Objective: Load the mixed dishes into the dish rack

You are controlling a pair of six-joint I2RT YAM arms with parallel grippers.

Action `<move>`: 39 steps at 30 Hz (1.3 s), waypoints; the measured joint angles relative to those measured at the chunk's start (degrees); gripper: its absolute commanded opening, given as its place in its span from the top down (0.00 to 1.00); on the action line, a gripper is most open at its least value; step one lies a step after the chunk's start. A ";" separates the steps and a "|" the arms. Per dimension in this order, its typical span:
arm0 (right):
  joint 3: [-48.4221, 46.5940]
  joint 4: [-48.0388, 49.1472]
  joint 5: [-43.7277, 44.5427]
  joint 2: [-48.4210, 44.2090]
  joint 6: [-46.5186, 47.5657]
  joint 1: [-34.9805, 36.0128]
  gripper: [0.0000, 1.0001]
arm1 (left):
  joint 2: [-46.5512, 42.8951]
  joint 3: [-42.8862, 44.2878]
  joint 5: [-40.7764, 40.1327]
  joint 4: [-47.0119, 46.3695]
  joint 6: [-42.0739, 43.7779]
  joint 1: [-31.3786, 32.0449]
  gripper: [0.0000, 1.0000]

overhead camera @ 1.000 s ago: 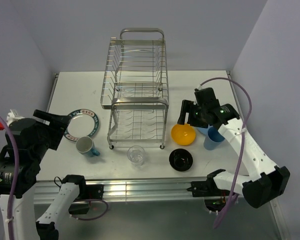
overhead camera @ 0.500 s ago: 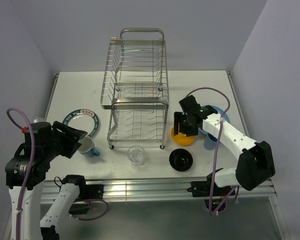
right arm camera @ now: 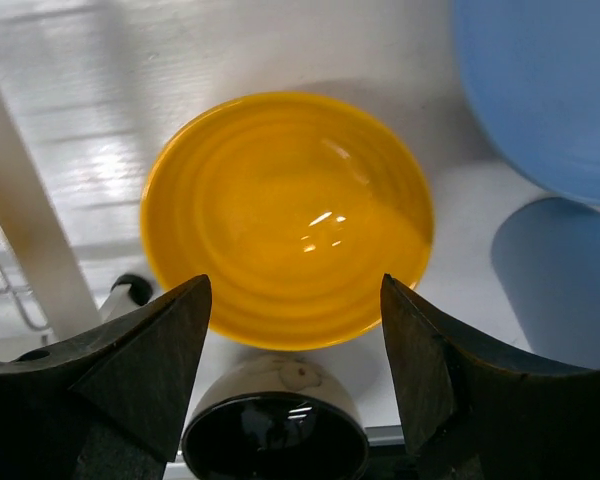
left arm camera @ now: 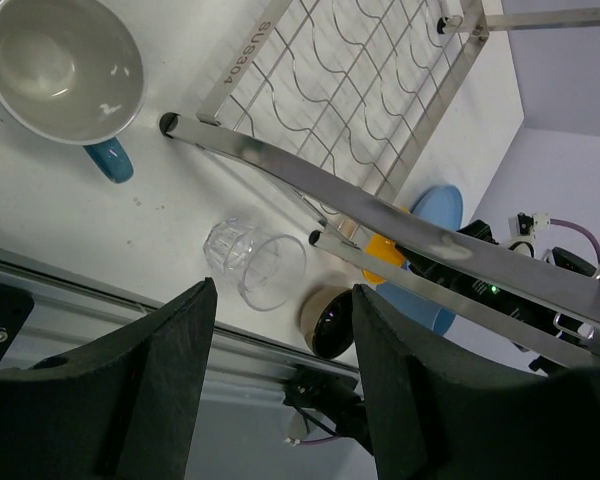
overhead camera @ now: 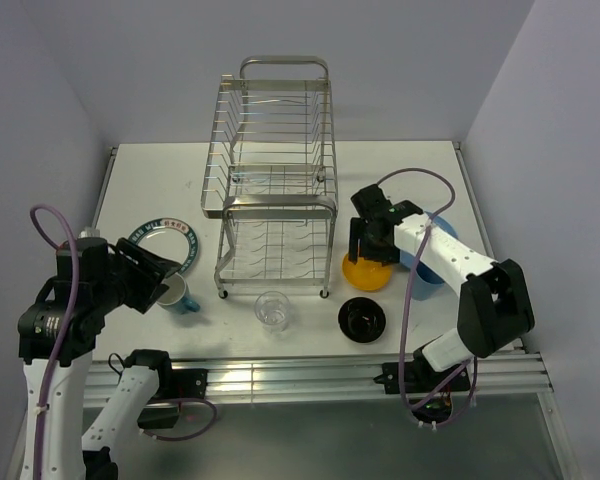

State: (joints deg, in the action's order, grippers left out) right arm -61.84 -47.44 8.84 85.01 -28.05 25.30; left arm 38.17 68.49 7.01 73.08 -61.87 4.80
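Note:
The silver wire dish rack (overhead camera: 275, 175) stands at the table's back middle, with no dishes in it. The yellow-orange bowl (overhead camera: 365, 272) sits right of its base; my right gripper (overhead camera: 368, 240) hangs open just above the bowl (right arm camera: 285, 215), holding nothing. The black bowl (overhead camera: 362, 319), blue plate (overhead camera: 435, 235) and blue cup (overhead camera: 425, 277) lie near it. The clear glass (overhead camera: 272, 309) stands in front of the rack. The teal-and-white mug (overhead camera: 172, 292) and the green-rimmed plate (overhead camera: 165, 245) are at the left. My left gripper (overhead camera: 150, 275) is partly open, well higher than the mug (left arm camera: 65, 70).
The rack's lower frame (left arm camera: 310, 180) crosses the left wrist view. The table's front rail (overhead camera: 280, 375) runs along the near edge. Purple walls close in on both sides. A cable (overhead camera: 410, 185) loops over the right arm.
My right gripper has moved down over the yellow-orange bowl. My left arm has swung right and down toward the mug.

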 measured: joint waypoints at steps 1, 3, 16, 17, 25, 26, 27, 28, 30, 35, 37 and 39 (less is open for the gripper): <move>0.00 -0.09 0.57 0.00 -0.02 -0.59 0.24 | 0.09 0.00 0.33 -0.13 0.26 0.00 0.38; 0.00 -0.26 1.38 0.13 -0.17 -2.34 0.24 | 0.09 0.00 0.98 -0.72 0.70 0.00 0.38; 1.36 -0.66 3.58 3.19 -1.09 -5.62 0.24 | 1.05 -0.31 3.19 -2.62 2.71 0.00 0.37; 1.73 -0.66 3.61 3.19 -1.14 -5.62 0.24 | 1.05 -0.46 3.32 -2.73 2.73 0.00 0.38; 7.04 0.83 1.97 3.19 -2.62 -5.62 0.29 | 0.85 -1.36 3.82 -3.08 2.73 0.00 0.37; 7.82 1.20 1.53 3.21 -2.80 -5.62 0.35 | 0.81 -1.42 3.82 -3.17 2.73 0.00 0.38; 8.41 1.44 1.01 3.28 -2.97 -5.62 0.40 | 0.72 -1.46 3.82 -3.23 2.75 0.00 0.37; 9.01 1.79 0.48 3.39 -3.08 -5.62 0.56 | 0.63 -1.62 3.85 -3.34 2.75 0.00 0.37; 9.25 2.73 -0.20 3.69 -3.48 -5.62 0.68 | 0.55 -1.81 3.89 -3.39 2.78 0.00 0.37; 8.94 4.48 -2.99 3.74 -4.09 -5.68 0.76 | 0.74 -2.05 3.85 -3.48 3.39 0.00 0.37; 8.94 4.55 -3.30 3.74 -4.13 -5.68 0.91 | 0.98 -2.05 3.67 -3.45 3.91 0.00 0.36; 8.92 4.57 -3.39 3.74 -4.26 -5.68 1.00 | 1.31 -2.05 3.65 -3.52 4.07 0.00 0.37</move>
State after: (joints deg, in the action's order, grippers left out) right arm -52.93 -42.87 5.45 88.75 -32.32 19.62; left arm 39.48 66.43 10.66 69.56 -57.80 4.80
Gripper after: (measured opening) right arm 0.338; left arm 0.634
